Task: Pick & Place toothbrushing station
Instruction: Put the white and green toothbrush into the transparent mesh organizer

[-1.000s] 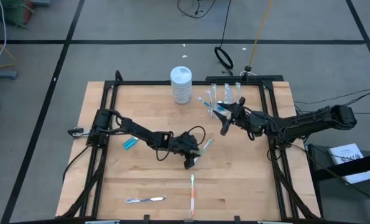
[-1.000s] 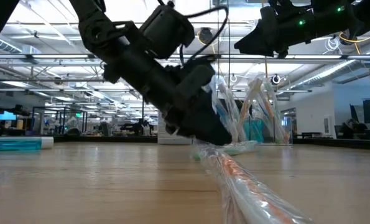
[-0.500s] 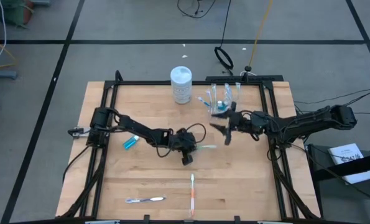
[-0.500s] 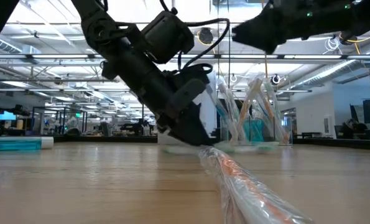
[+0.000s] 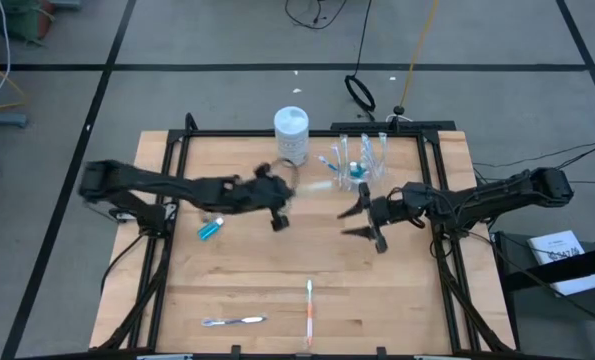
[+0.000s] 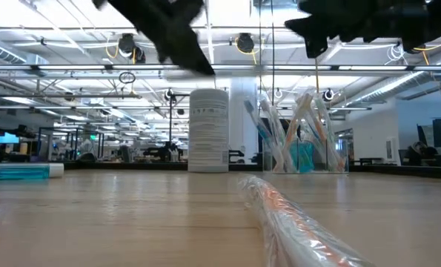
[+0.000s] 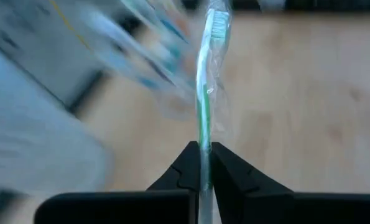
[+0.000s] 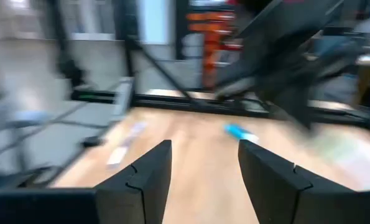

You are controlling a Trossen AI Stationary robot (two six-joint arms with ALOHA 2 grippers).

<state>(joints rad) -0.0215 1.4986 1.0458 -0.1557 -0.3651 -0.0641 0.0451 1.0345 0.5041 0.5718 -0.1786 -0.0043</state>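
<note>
The left claw (image 5: pixel 280 203) is up above the wooden tabletop (image 5: pixel 247 270), near the middle and a bit toward the back. Its two dark fingers (image 7: pixel 186 167) are squeezed tight on a slim green toothbrush in a clear wrapper (image 7: pixel 204 93). The brush sticks straight out from the claw, bristle end away from it. From above, the brush (image 5: pixel 312 186) points from the claw toward the clear plastic cup (image 5: pixel 357 160).

The clear plastic cup stands near the back of the tabletop, right of the middle. It holds a bunch of wrapped toothbrushes (image 6: pixel 298 130) that lean this way and that. Just to its left stands a white round canister with a lid (image 5: pixel 291 135).

The right claw (image 5: pixel 361 214) is also up in the air, in front of the cup and to the right of the left claw, well apart from it. Its fingers (image 8: pixel 144 171) are spread wide with nothing between them.

A small blue toothpaste tube (image 5: pixel 209 229) lies flat on the left part of the tabletop, under the left arm. Near the front edge lie two more wrapped brushes: a blue and white one (image 5: pixel 233 321) lying sideways, and an orange and white one (image 5: pixel 309 309) pointing front to back. The low camera sees the orange brush (image 6: pixel 294 222) very close, running away across the wood.
</note>
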